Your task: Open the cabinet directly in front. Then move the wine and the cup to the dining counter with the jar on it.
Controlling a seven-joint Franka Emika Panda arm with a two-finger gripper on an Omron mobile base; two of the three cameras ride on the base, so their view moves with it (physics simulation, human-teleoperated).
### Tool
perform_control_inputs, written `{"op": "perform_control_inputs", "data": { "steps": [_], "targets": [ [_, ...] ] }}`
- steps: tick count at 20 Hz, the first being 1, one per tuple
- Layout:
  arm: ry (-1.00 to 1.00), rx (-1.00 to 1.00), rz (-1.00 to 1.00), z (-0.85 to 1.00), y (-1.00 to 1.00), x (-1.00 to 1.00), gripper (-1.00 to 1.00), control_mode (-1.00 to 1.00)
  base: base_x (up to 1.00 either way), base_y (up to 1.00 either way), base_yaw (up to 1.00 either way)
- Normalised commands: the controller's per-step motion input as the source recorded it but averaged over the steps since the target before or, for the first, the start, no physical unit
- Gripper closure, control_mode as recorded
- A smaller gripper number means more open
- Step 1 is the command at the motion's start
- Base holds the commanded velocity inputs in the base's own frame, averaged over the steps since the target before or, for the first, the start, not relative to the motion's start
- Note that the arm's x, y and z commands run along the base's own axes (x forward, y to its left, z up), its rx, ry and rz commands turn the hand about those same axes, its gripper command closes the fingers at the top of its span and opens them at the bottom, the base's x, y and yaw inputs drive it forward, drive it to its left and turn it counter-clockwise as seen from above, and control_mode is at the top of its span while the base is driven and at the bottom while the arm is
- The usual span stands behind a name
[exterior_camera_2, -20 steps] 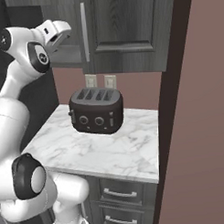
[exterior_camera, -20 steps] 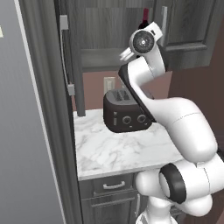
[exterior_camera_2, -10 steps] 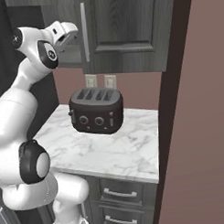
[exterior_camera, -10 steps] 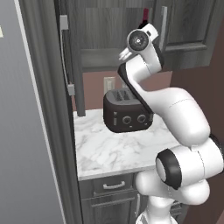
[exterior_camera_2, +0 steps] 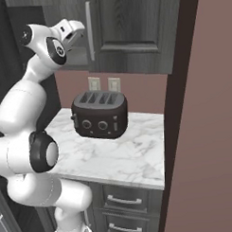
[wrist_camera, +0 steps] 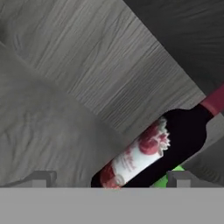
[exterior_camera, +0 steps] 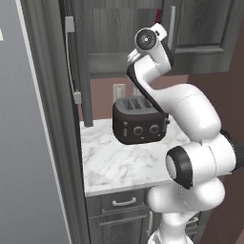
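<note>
The wine (wrist_camera: 151,151) fills the lower right of the hand view, a dark bottle with a red and white label and a red foil neck (wrist_camera: 214,100), rolled diagonally in the picture. A sliver of the green cup (wrist_camera: 169,180) peeks from behind its base. My gripper (wrist_camera: 111,179) is open, and the bottle's lower body sits between the fingertips (wrist_camera: 41,178), a short way ahead. The cabinet's left door (exterior_camera: 82,66) stands swung open. My hand (exterior_camera: 151,38) is raised to the opening, and the wine's red neck (exterior_camera: 158,14) shows just above it. The dining counter and jar are out of view.
A black toaster (exterior_camera: 139,121) stands on the narrow marble wall counter (exterior_camera: 114,167) below the cabinet. The cabinet's right door (exterior_camera_2: 133,27) is closed, its silver handle (exterior_camera_2: 90,31) close beside my hand. A tall dark panel (exterior_camera: 47,119) borders the left and a brown wall (exterior_camera_2: 203,110) the right.
The hand has moved closer to the open cabinet and the elbow has swung forward and up. The toaster has not moved, but the cabinet's right door has swung closed.
</note>
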Motion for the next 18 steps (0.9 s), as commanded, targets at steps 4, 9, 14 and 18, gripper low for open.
{"op": "perform_control_inputs", "data": {
  "steps": [4,9,14,18],
  "targets": [
    [0.02,-0.01,-0.12,0.00,-0.70,-0.02,-1.00,-1.00,0.00,0.00,0.00],
    [0.00,0.00,-0.23,0.00,-1.00,-0.38,-1.00,-1.00,0.00,0.00,0.00],
    [0.00,0.00,-0.26,0.00,-1.00,-0.54,-1.00,-1.00,0.00,0.00,0.00],
    [-0.01,0.00,-0.26,0.00,-1.00,-0.55,-1.00,-1.00,0.00,0.00,0.00]
  ]
}}
